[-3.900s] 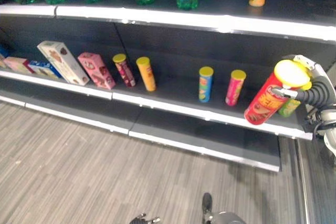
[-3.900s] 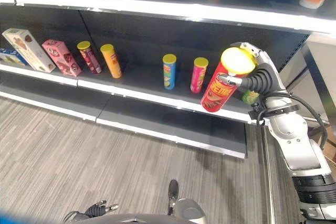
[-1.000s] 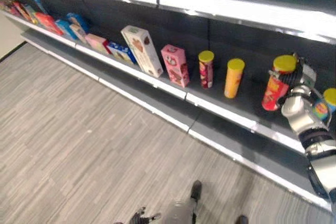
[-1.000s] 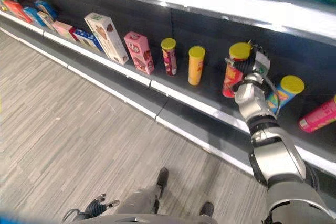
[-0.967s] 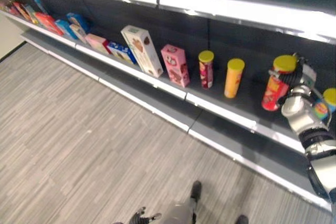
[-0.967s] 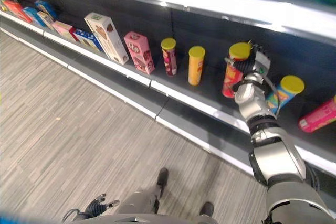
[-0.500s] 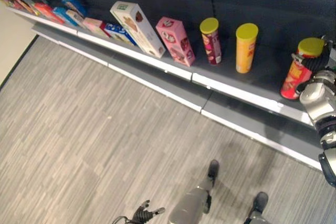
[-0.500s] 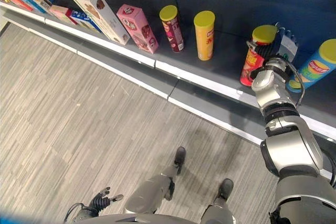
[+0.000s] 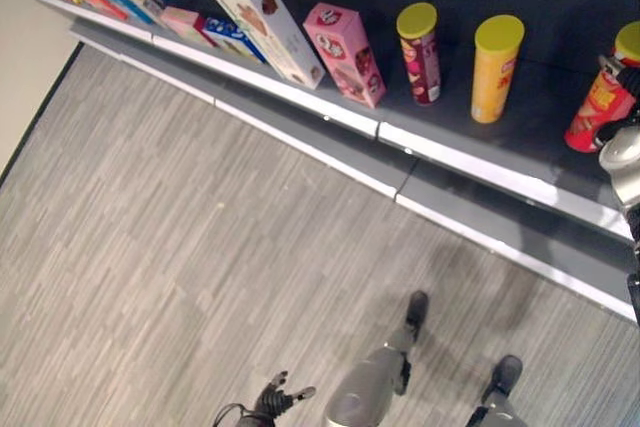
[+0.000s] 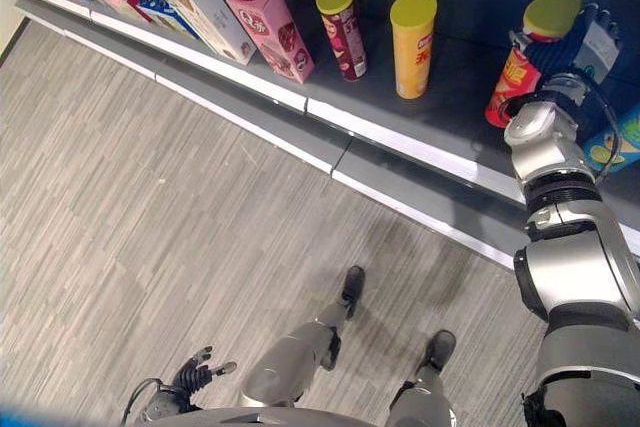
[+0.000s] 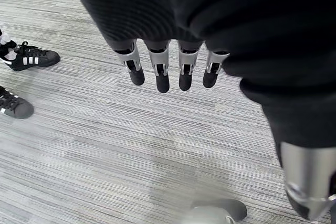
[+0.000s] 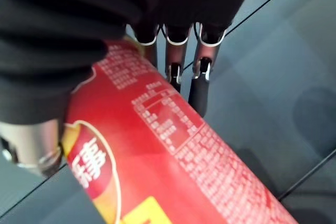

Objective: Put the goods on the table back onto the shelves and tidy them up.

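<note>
A red crisp can (image 10: 508, 85) with a yellow lid stands nearly upright on the dark lower shelf (image 10: 440, 112), to the right of a yellow can (image 10: 412, 42). My right hand (image 10: 560, 47) is shut on its upper part. In the right wrist view the red can (image 12: 157, 150) lies between the fingers (image 12: 199, 77) on its far side and the thumb on the near side. My left hand (image 11: 168, 72) hangs low over the floor with its fingers straight and holds nothing; it also shows at the bottom of the left eye view (image 9: 272, 399).
Along the same shelf, leftward, stand a maroon can (image 9: 420, 52), a pink box (image 9: 345, 52), a tall white box (image 9: 265, 27) and several small boxes. A blue can (image 10: 612, 139) stands right of my hand. A person's black shoes (image 11: 29, 59) are on the grey floor.
The camera has tilted down and turned. The red can, held tilted in front of the shelf 3.9 s ago, now stands on the shelf in my right hand.
</note>
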`<state>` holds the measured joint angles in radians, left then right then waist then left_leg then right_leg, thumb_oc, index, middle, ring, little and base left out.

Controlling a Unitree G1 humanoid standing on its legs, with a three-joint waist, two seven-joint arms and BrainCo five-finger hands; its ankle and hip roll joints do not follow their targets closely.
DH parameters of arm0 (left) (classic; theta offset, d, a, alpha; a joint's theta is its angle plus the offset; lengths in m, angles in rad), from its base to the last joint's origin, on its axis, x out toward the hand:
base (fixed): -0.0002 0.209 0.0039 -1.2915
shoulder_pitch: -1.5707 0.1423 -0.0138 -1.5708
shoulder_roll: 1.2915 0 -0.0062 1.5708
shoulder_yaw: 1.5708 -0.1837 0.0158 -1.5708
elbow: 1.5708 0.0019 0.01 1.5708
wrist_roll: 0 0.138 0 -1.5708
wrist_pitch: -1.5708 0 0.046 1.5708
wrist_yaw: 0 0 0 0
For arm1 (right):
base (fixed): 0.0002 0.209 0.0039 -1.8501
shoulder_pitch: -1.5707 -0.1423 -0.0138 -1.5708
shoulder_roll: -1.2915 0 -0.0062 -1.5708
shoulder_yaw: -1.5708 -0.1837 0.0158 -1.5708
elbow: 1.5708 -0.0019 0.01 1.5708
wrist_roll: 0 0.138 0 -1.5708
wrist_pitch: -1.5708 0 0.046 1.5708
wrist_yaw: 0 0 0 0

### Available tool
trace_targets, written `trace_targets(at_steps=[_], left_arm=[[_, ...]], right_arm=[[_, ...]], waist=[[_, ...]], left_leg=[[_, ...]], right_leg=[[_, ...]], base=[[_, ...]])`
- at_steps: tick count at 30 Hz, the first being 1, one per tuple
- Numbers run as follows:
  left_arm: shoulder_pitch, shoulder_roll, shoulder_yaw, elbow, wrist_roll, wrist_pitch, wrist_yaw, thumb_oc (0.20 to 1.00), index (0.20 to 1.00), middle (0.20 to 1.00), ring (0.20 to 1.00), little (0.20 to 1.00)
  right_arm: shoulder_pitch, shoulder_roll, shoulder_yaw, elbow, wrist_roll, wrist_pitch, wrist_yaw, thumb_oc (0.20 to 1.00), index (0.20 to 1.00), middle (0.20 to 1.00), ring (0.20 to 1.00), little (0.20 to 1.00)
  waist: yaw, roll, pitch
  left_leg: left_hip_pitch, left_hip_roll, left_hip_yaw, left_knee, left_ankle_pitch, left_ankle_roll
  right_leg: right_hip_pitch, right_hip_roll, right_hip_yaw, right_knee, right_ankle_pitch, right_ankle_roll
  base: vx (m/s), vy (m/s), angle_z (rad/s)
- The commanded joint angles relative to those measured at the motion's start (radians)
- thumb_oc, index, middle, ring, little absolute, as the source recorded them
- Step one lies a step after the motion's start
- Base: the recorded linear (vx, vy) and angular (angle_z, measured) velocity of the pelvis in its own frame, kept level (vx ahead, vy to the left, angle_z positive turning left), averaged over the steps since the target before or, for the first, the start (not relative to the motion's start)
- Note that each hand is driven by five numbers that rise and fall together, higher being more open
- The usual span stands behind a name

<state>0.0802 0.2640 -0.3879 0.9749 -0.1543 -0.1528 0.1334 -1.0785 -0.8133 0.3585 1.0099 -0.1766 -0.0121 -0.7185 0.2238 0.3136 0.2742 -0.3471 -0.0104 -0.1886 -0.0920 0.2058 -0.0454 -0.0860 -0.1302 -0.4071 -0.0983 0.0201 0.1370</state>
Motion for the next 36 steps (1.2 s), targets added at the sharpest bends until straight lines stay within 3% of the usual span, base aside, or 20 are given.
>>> trace_targets(at_steps=[1, 23, 24, 25, 26, 36], left_arm=[[-0.073, 0.036, -0.077, 0.003, -0.022, -0.011, 0.021, 1.000, 1.000, 1.000, 1.000, 1.000], [-0.090, 0.026, -0.084, 0.003, -0.020, -0.015, 0.040, 1.000, 1.000, 1.000, 1.000, 1.000], [-0.092, 0.025, -0.083, 0.004, -0.020, -0.016, 0.040, 1.000, 1.000, 1.000, 1.000, 1.000], [-0.093, 0.023, -0.084, 0.007, -0.020, -0.014, 0.041, 1.000, 1.000, 1.000, 1.000, 1.000], [-0.094, 0.022, -0.083, 0.009, -0.018, -0.014, 0.042, 1.000, 1.000, 1.000, 1.000, 1.000], [-0.118, 0.008, -0.088, 0.032, 0.008, -0.006, 0.051, 1.000, 1.000, 1.000, 1.000, 1.000]], right_arm=[[-0.108, -0.100, 0.060, -0.045, 0.010, -0.031, -0.059, 0.200, 0.200, 0.200, 0.200, 0.200], [-0.071, -0.049, 0.065, -0.032, -0.015, -0.015, -0.092, 0.200, 0.200, 0.200, 0.200, 0.200], [-0.069, -0.048, 0.067, -0.037, -0.024, -0.013, -0.096, 0.467, 0.467, 0.467, 0.467, 0.467], [-0.065, -0.045, 0.064, -0.045, -0.032, -0.008, -0.103, 0.856, 0.856, 0.856, 0.856, 0.856], [-0.063, -0.042, 0.061, -0.052, -0.039, -0.003, -0.107, 1.000, 1.000, 1.000, 1.000, 1.000], [-0.004, 0.007, 0.031, -0.117, -0.108, 0.045, -0.139, 1.000, 1.000, 1.000, 1.000, 1.000]], waist=[[0.026, -0.020, -0.003], [0.022, -0.010, 0.012], [0.021, -0.012, 0.011], [0.020, -0.014, 0.012], [0.019, -0.016, 0.012], [-0.004, -0.052, 0.017]], left_leg=[[0.053, -0.052, -0.026, 0.005, -0.103, -0.054], [0.041, -0.058, -0.031, 0.005, -0.103, -0.050], [0.041, -0.058, -0.030, 0.005, -0.103, -0.050], [0.042, -0.057, -0.031, 0.005, -0.103, -0.050], [0.042, -0.057, -0.030, 0.005, -0.103, -0.050], [0.051, -0.048, -0.023, 0.005, -0.108, -0.047]], right_leg=[[-0.062, -0.088, 0.157, 0.082, -0.070, 0.028], [-0.074, -0.095, 0.163, 0.091, -0.072, 0.032], [-0.074, -0.095, 0.163, 0.090, -0.072, 0.033], [-0.075, -0.094, 0.163, 0.092, -0.071, 0.032], [-0.075, -0.094, 0.164, 0.092, -0.071, 0.032], [-0.069, -0.085, 0.169, 0.095, -0.071, 0.030]], base=[[0.00, 0.000, 0.00], [0.00, 0.000, 0.00], [0.00, 0.000, 0.00], [0.00, 0.000, 0.00], [0.00, 0.000, 0.00], [-0.01, 0.001, 0.00]])
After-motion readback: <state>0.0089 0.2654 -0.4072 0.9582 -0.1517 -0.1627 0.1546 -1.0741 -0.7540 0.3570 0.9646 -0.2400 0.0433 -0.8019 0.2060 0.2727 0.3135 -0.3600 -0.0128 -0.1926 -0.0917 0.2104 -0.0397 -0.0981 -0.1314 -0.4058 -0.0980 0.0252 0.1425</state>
